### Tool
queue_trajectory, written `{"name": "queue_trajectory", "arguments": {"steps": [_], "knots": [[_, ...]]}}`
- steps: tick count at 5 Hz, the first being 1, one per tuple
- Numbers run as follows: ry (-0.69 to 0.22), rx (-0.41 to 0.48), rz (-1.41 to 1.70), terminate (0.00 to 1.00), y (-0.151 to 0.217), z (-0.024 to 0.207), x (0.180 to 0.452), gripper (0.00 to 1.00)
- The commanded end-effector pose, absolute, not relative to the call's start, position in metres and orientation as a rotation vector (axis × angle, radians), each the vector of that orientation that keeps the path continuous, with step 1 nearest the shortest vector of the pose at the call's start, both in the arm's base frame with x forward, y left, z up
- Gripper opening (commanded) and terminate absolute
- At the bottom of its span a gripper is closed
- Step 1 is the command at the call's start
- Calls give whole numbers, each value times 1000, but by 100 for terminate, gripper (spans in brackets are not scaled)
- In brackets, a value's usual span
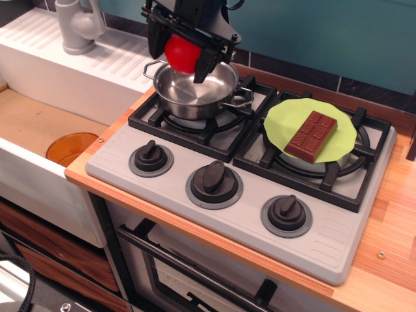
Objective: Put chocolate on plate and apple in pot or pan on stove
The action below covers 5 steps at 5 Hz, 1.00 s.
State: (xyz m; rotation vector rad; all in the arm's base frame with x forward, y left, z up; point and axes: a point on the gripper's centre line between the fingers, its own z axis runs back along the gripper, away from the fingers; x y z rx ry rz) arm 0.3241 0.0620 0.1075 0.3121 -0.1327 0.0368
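Note:
My gripper (181, 56) is shut on the red apple (181, 53) and holds it in the air just above the far rim of the steel pot (195, 86). The pot stands on the left burner of the grey stove (240, 195) and has nothing inside it. The brown chocolate (311, 136) lies flat on the lime-green plate (279, 120), which rests on the right burner grate. The black fingers (205, 64) straddle the apple on its left and right sides.
An amber round disc (70, 148) lies in the sink to the left. A grey tap (77, 25) stands on the white drainboard at the back left. Three black knobs (214, 177) line the stove front. A teal wall is behind the stove.

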Motion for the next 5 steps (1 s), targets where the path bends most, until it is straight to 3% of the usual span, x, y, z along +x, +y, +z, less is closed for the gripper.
{"name": "queue_trajectory", "arguments": {"steps": [1,5], "knots": [[-167,295,34,0,71,117,342,100],[-178,311,31,0,42,128,322,100]]}}
